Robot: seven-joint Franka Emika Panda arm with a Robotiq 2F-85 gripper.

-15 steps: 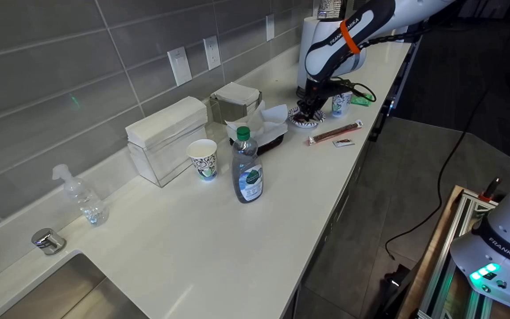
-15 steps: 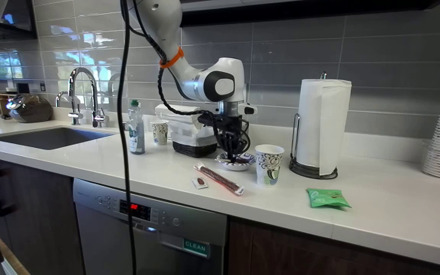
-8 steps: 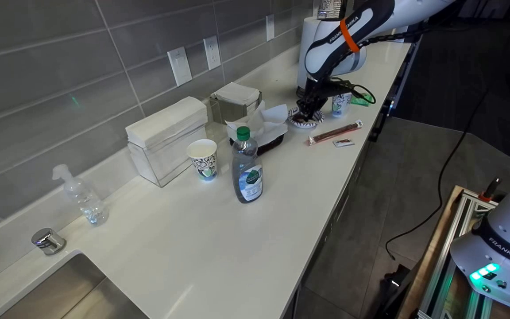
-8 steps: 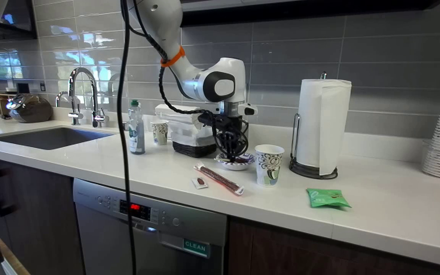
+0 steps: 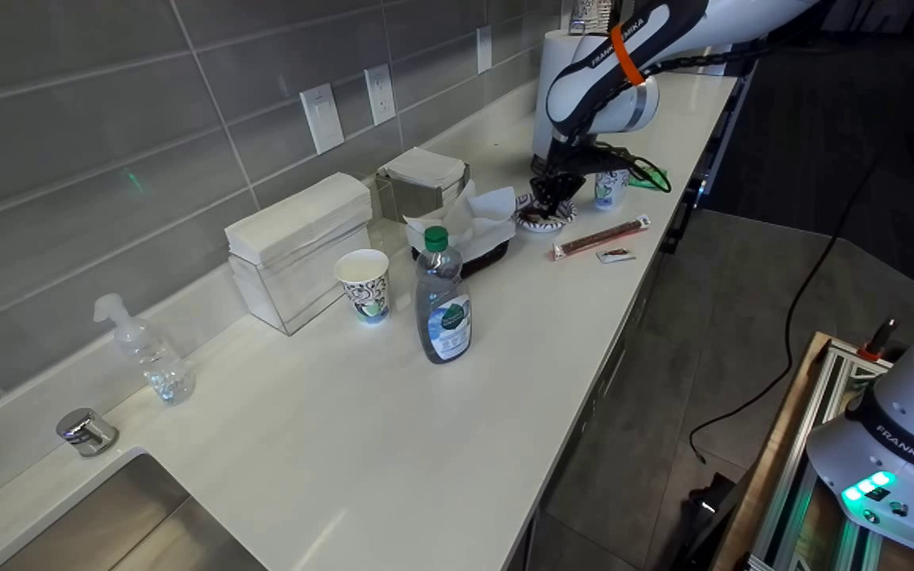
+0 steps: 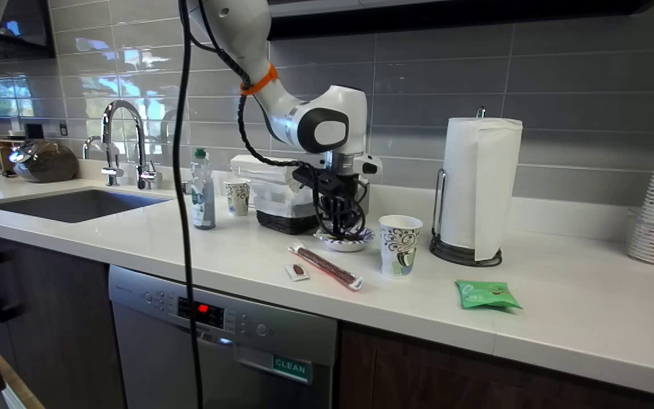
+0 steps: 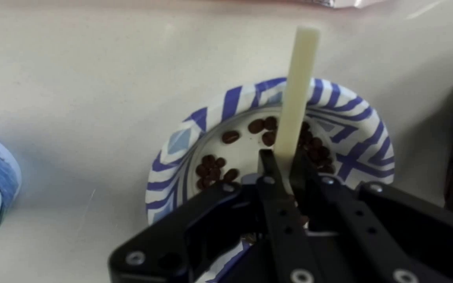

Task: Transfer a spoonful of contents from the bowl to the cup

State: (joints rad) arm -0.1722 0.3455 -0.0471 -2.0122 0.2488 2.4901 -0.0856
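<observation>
Your bowl [image 6: 344, 246] sits back from the front edge of the table [image 6: 406, 300], brown beans [image 7: 256, 126] inside; over it, your pincer [image 7: 284, 161] is closed on the pale spoon handle [image 7: 296, 90]. Just right of the bowl in an exterior view, nearer that edge, stands your paper cup [image 6: 400, 245].

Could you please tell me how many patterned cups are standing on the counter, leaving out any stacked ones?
2: one cup beside the bowl, another cup near the soap bottle. More could be hidden behind the arm.
</observation>
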